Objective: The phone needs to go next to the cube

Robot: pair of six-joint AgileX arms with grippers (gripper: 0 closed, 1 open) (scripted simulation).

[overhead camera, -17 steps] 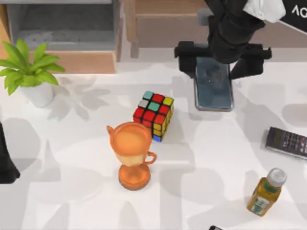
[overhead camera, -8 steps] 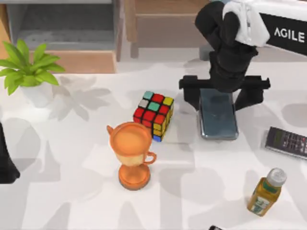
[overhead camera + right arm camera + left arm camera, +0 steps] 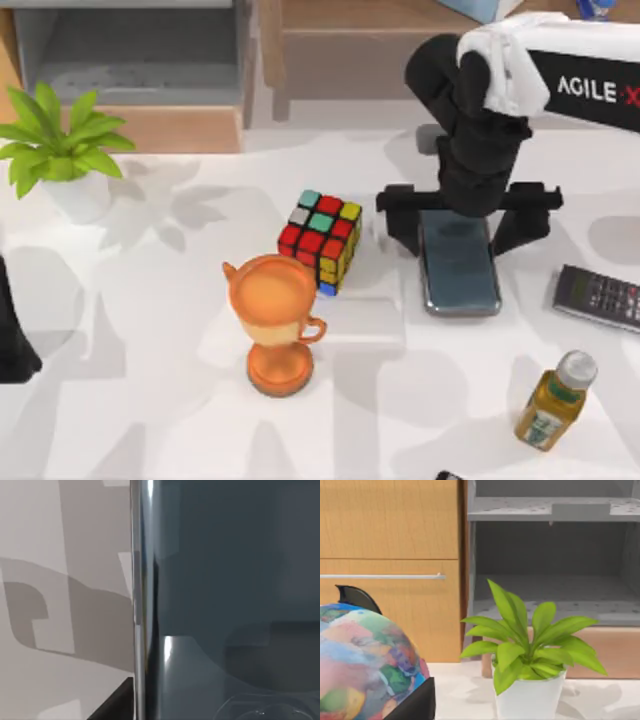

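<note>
The phone [image 3: 460, 272], a dark glossy slab, lies lengthwise to the right of the cube [image 3: 321, 240], with a gap about a cube's width between them. My right gripper [image 3: 462, 228] reaches down over the phone's far end, one black finger against each long side, shut on it. In the right wrist view the phone [image 3: 225, 580] shows close up with its shiny edge beside the white table. The cube has a black frame and red, teal, yellow and grey stickers. My left arm [image 3: 10, 340] is parked at the table's left edge.
An orange trophy cup [image 3: 275, 320] stands just in front of the cube. A black remote [image 3: 598, 296] and a juice bottle [image 3: 553, 400] are at the right. A potted plant [image 3: 60, 150] stands at the back left, and a colourful globe [image 3: 365, 665] shows in the left wrist view.
My right gripper has carried the phone from the back of the table toward the front, bringing it level with the cube's right side. The left arm has not moved.
</note>
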